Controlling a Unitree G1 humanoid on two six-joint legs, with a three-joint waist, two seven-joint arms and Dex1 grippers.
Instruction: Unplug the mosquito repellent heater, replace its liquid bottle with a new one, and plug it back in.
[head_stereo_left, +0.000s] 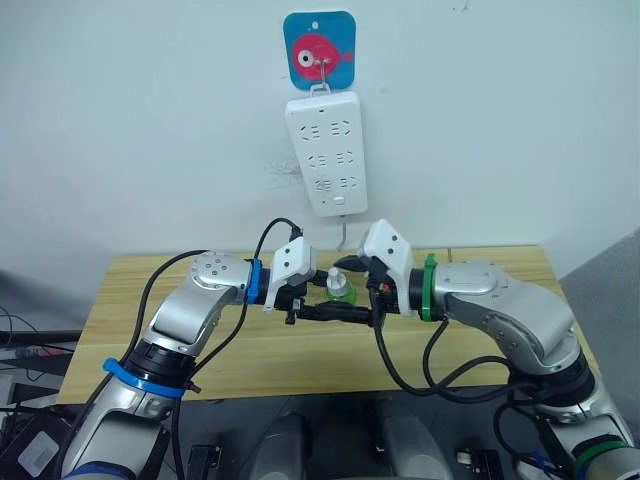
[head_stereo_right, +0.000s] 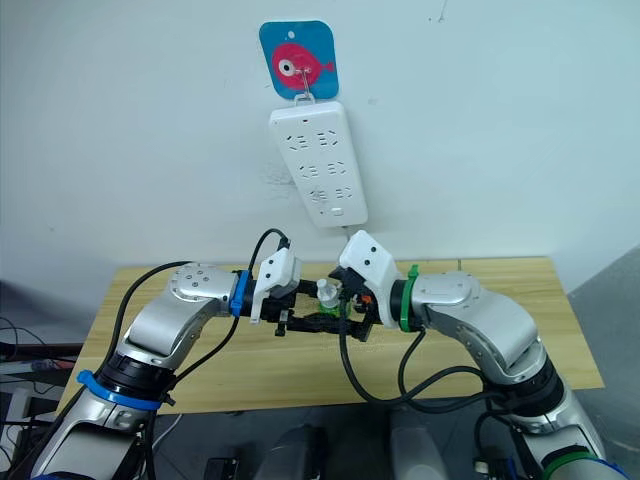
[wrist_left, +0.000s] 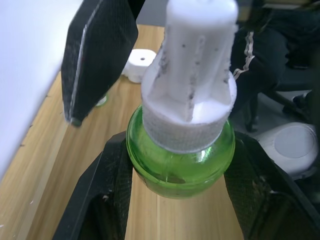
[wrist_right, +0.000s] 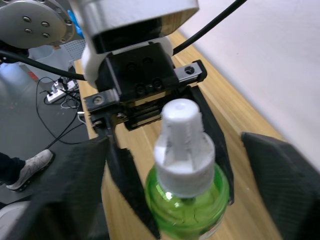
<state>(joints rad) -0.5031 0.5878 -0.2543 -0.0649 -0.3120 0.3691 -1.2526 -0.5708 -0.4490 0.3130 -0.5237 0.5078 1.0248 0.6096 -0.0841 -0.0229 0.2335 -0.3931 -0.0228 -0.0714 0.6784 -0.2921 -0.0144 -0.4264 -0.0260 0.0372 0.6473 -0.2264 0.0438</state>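
The mosquito repellent heater, a small white rounded plastic unit (wrist_left: 139, 64), lies on the light wooden tabletop (head_stereo_left: 180, 350) beyond the left gripper's fingertips, partly hidden behind one black finger of the other arm; whether it stands upright or on its side cannot be told. Between the left gripper's (wrist_left: 182, 165) two black fingers sits a round green translucent liquid bottle with a ribbed white plastic cap (wrist_left: 186, 100), its belly pressed on both sides by the finger pads (wrist_left: 112, 175), so the left fingers are clamped on the bottle. The bottle stands upright, cap up, held above the table between the two arms. The right gripper (wrist_right: 175, 185) faces it from the opposite side with its fingers spread wide, one on either side of the bottle and neither visibly touching it. Above both grippers, a long white plastic power strip (head_stereo_left: 327, 152) hangs on the pale wall from a blue square hook plate bearing a pink fish (head_stereo_left: 319, 51).
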